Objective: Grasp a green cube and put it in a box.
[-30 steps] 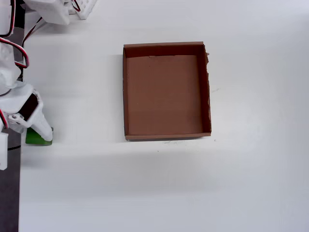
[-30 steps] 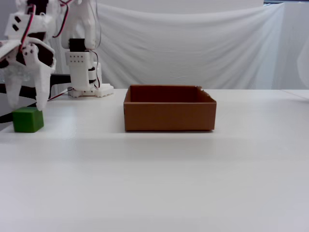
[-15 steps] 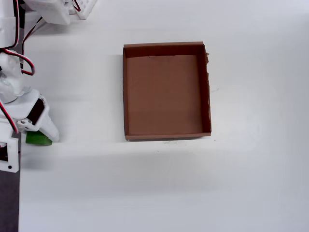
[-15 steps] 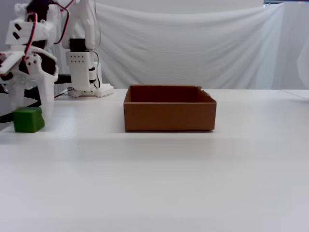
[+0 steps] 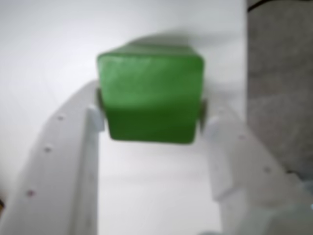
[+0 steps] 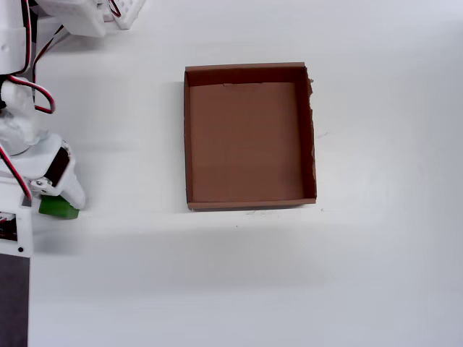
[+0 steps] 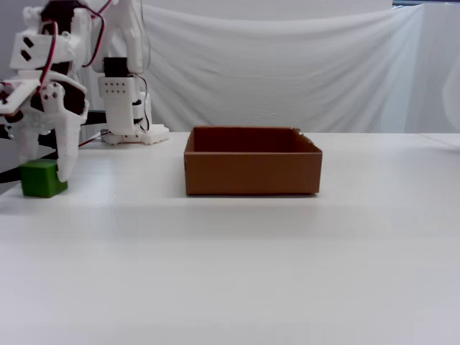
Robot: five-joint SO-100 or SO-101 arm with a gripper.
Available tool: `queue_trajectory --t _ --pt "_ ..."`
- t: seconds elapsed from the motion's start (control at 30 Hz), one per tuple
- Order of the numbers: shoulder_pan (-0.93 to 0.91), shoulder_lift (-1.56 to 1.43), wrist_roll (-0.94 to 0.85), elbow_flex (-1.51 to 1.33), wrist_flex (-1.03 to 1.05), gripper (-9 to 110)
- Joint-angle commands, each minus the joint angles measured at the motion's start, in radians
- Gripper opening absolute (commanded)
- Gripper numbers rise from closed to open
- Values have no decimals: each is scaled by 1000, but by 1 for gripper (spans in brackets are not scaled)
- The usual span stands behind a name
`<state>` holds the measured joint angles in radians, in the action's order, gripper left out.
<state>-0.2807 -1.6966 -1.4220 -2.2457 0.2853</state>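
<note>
End effector (image 5: pixel 151 117) clasping green cube (image 5: pixel 150 95) on white desk (image 6: pixel 217 282), box (image 6: pixel 249 136) well apart at 3 o'clock in overhead view

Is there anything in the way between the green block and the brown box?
Nothing visible is. In the overhead view the green cube sits at the table's left edge, between the fingers of the gripper, and only bare white table lies between it and the box. The box is open on top and empty.
</note>
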Motion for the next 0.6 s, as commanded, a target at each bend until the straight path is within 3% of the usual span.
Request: queue_trajectory --t 0.0,0.37,0.57 --pt "11 -14 -21 14 0 18" --pt "40 -80 -9 11 52 15" --pt "167 -207 74 150 273 14"
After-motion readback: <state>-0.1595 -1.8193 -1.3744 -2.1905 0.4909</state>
